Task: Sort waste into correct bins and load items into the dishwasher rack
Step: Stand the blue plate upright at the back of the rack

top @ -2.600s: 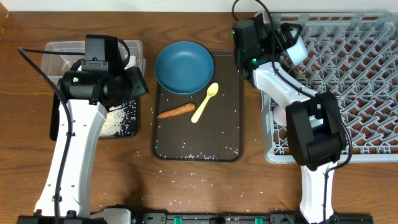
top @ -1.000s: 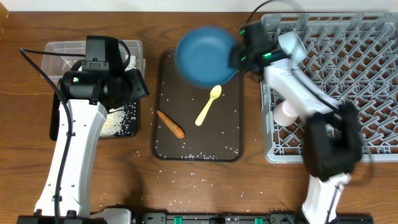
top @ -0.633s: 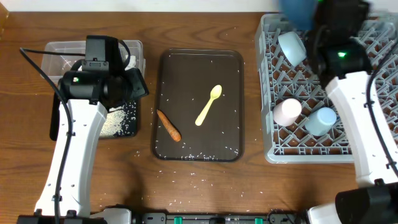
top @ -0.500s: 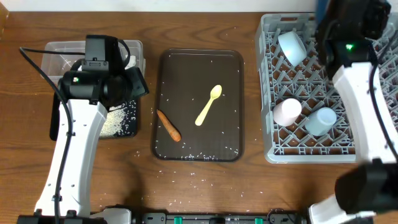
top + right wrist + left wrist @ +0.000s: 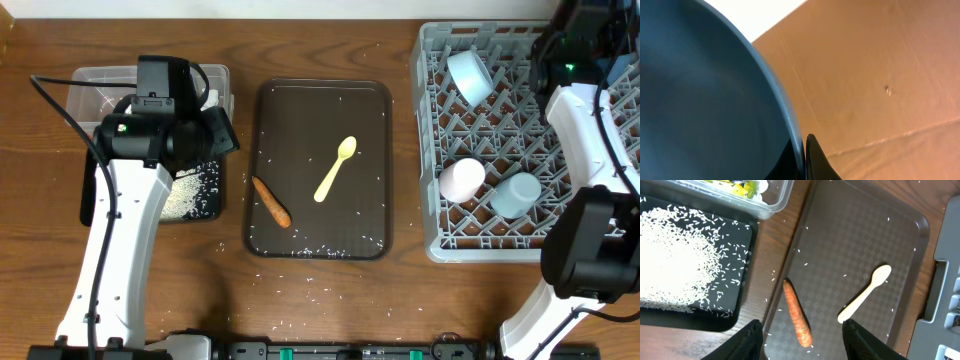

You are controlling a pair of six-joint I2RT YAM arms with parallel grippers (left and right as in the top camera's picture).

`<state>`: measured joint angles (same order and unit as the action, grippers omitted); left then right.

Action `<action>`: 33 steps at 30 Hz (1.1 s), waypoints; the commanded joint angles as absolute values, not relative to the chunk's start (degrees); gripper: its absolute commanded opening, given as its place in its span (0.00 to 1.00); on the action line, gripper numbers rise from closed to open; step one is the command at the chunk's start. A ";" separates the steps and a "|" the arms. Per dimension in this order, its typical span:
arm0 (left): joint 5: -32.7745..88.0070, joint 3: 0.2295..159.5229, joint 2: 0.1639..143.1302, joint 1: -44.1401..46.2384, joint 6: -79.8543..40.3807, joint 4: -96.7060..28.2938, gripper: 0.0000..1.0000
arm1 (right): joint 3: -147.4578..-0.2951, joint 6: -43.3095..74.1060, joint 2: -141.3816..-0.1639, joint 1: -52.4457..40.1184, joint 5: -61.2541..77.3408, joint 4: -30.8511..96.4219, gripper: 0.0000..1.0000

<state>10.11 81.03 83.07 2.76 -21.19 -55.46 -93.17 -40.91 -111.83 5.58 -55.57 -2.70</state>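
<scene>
Right hand (image 5: 803,156) pinching thin rim, dark blue round dish (image 5: 700,100), smooth plain surface

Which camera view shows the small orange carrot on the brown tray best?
The left wrist view: the carrot lies large and whole on the brown tray. The overhead view shows the carrot small but complete. The right wrist view shows only the dark blue dish, no carrot.

White arms (image 5: 110,250); black joints (image 5: 163,85)
</scene>
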 commanded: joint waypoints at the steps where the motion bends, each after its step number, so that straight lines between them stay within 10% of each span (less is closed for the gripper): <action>1: 9.58 80.71 84.01 2.52 -21.71 -55.35 0.54 | -93.69 -48.71 -111.42 6.76 -50.11 -3.07 0.01; 24: 9.58 80.68 85.84 2.52 -21.69 -54.74 0.54 | -93.67 -52.29 -117.27 8.82 -39.97 7.18 0.01; 33: 9.61 80.71 85.84 2.55 -21.71 -53.91 0.54 | -93.67 -47.27 -117.27 4.51 -39.57 17.41 0.48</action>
<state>10.11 81.01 85.49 2.76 -21.19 -53.89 -95.44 -49.10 -114.65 5.41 -42.81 15.46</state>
